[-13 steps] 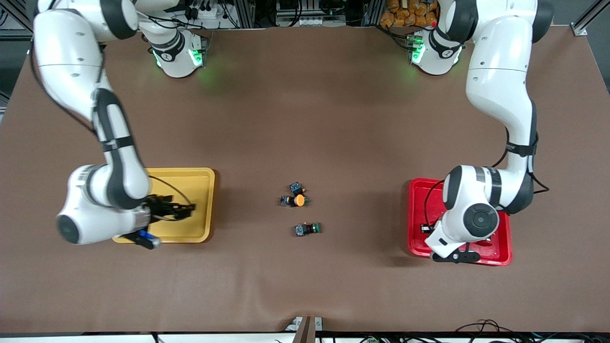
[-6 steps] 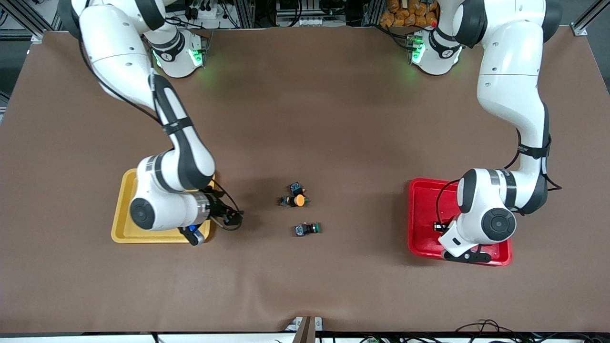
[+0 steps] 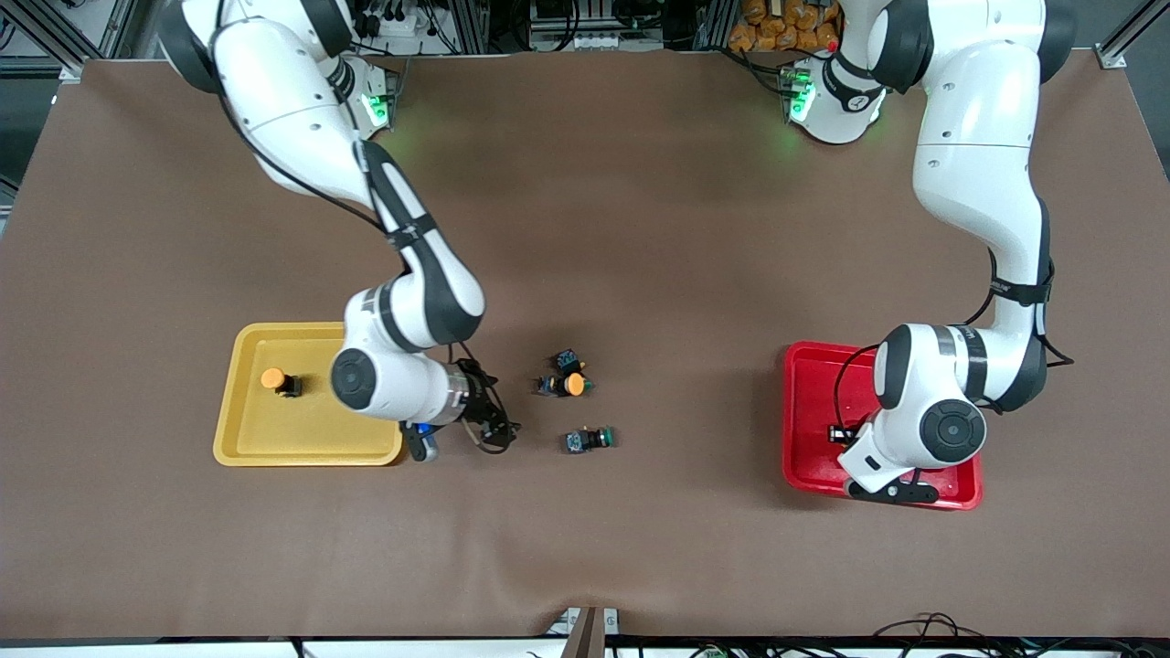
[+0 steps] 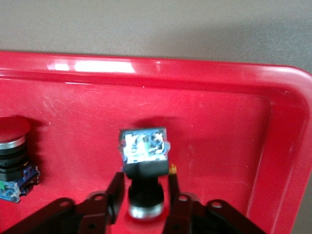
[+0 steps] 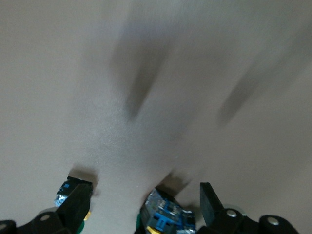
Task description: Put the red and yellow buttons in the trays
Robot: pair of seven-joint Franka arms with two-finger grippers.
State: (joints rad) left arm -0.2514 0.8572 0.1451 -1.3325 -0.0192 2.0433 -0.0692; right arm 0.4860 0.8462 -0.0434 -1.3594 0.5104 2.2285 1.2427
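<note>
Swinging off the yellow tray (image 3: 239, 448), the right gripper (image 3: 494, 429), fingers spread, neared the yellow button (image 3: 572, 385) mid-table. Left gripper (image 4: 146, 204) loosely straddled a red-tray (image 3: 804, 475) button (image 4: 144, 161). Light, rigid, slick-capped; best pinched across the body.

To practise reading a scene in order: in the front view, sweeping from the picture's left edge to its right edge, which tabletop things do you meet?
yellow tray → yellow button in it → right claw → loose buttons at mid-table → red tray
</note>
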